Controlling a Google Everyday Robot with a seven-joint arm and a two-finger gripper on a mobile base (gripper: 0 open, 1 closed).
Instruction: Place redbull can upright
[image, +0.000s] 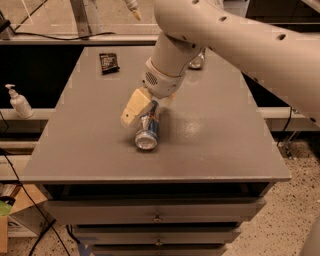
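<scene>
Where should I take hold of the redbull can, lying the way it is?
The redbull can lies on its side on the table, silver end toward the camera. Grip it mid-body, across its narrow round width, coming down from above; the curved side rests against the tabletop. The gripper is at the can's far half, so probably little repositioning is needed.

A grey table fills the middle, with drawers beneath its front edge. Speckled floor shows at lower right, a cardboard box at lower left, and a pump bottle at the left edge.
</scene>
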